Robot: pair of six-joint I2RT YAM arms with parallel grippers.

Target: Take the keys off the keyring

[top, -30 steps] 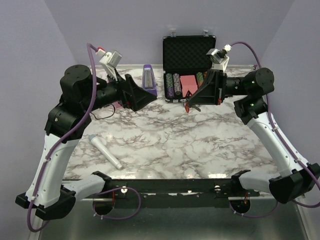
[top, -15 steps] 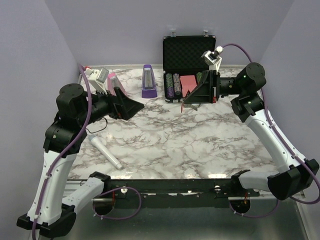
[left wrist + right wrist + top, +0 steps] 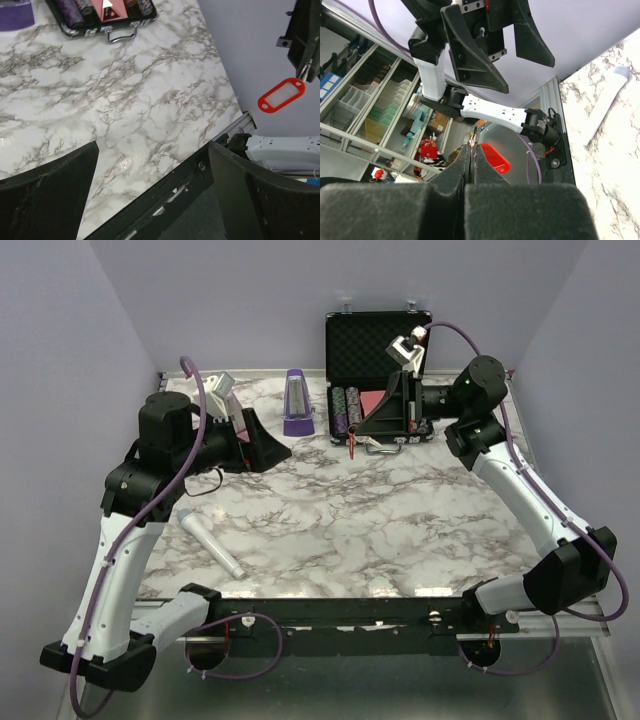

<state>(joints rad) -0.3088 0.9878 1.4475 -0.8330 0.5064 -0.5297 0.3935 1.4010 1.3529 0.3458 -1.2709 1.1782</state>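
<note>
My right gripper (image 3: 357,434) is held in the air in front of the open case, shut on the keyring. The keyring's red oblong tag (image 3: 354,448) hangs below the fingertips. In the right wrist view the jaws (image 3: 471,147) are pressed together, with the red tag (image 3: 493,158) just behind them. In the left wrist view the tag (image 3: 281,95) dangles at the upper right from the right gripper (image 3: 306,70). I cannot make out the keys in any view. My left gripper (image 3: 280,449) is open and empty, off to the left of the keyring, its fingers (image 3: 60,185) wide apart.
An open black case (image 3: 378,340) at the back holds poker chip stacks (image 3: 346,410) and a pink card block (image 3: 376,405). A purple metronome (image 3: 297,400) stands to its left. A white tube (image 3: 210,543) lies at the near left. The case handle (image 3: 122,35) faces the table's middle.
My right gripper has moved left and back toward the case with the keyring. My left arm swung left and away from it, then settled with its gripper near the back left.
</note>
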